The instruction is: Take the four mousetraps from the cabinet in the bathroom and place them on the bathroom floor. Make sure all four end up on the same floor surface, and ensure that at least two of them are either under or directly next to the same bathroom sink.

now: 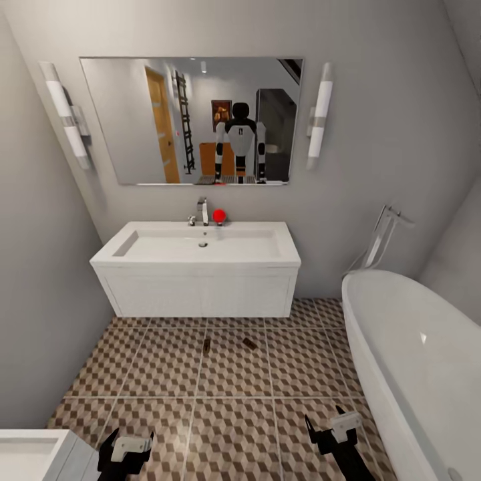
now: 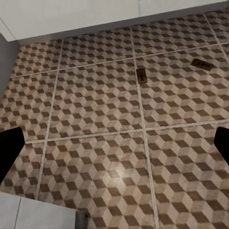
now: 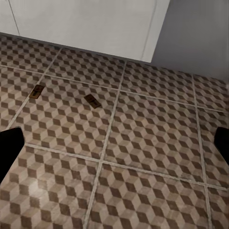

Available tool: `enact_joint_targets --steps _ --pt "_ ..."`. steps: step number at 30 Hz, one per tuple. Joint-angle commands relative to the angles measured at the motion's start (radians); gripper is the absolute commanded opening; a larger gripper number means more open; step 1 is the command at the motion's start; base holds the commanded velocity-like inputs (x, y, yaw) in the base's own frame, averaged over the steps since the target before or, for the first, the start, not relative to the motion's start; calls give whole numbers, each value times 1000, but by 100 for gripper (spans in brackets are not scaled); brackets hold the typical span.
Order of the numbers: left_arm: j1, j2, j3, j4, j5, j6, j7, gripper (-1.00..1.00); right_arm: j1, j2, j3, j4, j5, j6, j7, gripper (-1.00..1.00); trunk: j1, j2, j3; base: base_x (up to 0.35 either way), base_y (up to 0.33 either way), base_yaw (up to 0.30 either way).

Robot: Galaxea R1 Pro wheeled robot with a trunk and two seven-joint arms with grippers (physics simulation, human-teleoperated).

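Mousetraps, two of them, lie flat on my bathroom floor (image 1: 167, 374) just in front of the bathroom sink (image 1: 200, 247): the left mousetrap (image 1: 206, 345) on a grout line, the right mousetrap (image 1: 250, 343) near it. My left gripper (image 1: 125, 451) hangs spread and empty; my right gripper (image 1: 334, 427) likewise, beside the bathtub (image 1: 414, 354).

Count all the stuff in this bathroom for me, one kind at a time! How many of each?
Mousetraps on the floor: 2
Sinks: 1
Faucets: 1
Red balls on the sink: 1
Mirrors: 1
Wall lights: 2
Bathtubs: 1
Total: 9
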Motion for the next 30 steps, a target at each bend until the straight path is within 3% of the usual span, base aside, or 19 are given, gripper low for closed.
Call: enact_joint_targets --steps 1,30 --pt "-2 -1 -9 3 1 -5 7 100 -1 0 6 1 -4 -3 2 100 1 -2 0 0 0 0" --pt "-1 -2 -9 3 1 -5 7 100 -1 -1 6 1 -4 -3 2 100 1 -2 47 0 0 0"
